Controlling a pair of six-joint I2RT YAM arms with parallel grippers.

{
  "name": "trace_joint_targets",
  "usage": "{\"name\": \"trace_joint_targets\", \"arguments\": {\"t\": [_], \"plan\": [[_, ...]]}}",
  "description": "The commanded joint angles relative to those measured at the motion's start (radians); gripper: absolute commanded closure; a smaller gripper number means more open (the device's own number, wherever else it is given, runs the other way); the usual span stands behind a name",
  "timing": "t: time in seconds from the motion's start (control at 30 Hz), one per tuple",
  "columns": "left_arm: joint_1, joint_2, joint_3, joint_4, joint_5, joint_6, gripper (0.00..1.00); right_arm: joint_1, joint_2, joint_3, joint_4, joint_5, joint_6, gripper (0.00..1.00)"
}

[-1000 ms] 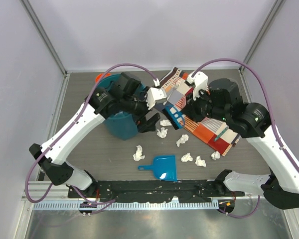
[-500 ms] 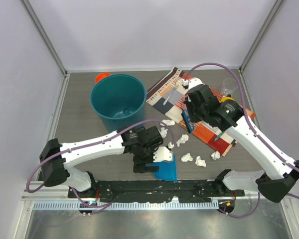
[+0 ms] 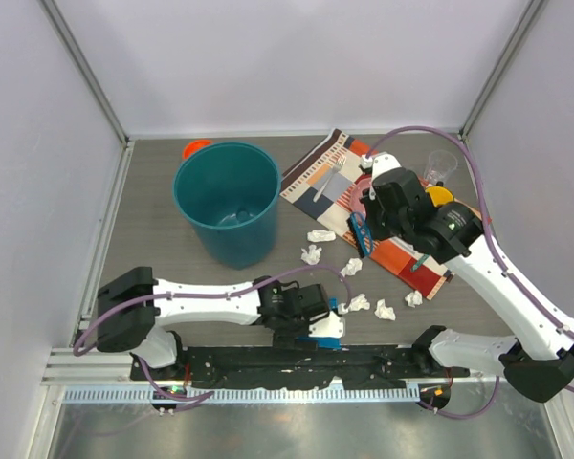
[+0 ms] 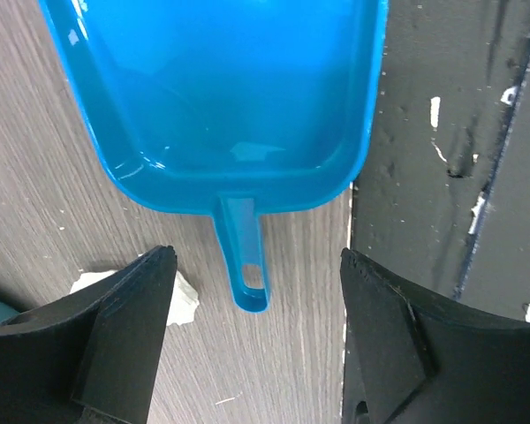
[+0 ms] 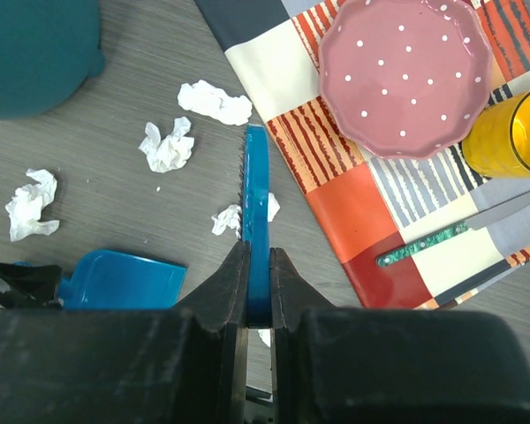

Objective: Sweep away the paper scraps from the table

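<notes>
Scraps first: in the top view we count six paper scraps loose on the desk, spread between the teal bin, the placemat and the near rail; none is in the dustpan. The left jaws stand apart, low over the desk, one finger on each side of the dustpan handle and not touching it. The right jaws are clamped on the blue brush, which hangs above the placemat's edge with scraps just beside it. We judge the step in hand to be the grasp of the dustpan. Risks as we see them: the handle is thin and lies flat, so the jaws may close above it and come away with nothing. The pan's side sits against the rail, so a finger could catch there and skew the pan. One scrap lies touching or just beside the left finger and could be pinched in. On the right, a low stroke could snag the placemat and drag the crockery, and a fast one could scatter the light scraps.
</notes>
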Motion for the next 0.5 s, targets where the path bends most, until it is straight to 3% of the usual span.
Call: {"name": "trace_joint_targets", "arguments": {"t": [0.0,0.33,0.47], "plan": [[-0.001,0.002,-0.045,0.085,-0.022,0.022,0.23,-0.004,-0.037,0.003,0.037,-0.015,0.005,0.99],[0.010,0.005,-0.127,0.162,-0.088,0.055,0.26,-0.004,-0.044,-0.013,0.055,-0.057,0.001,0.99],[0.013,0.033,-0.145,0.169,-0.067,0.054,0.47,-0.004,-0.038,-0.011,0.055,-0.065,-0.001,0.99]]}}
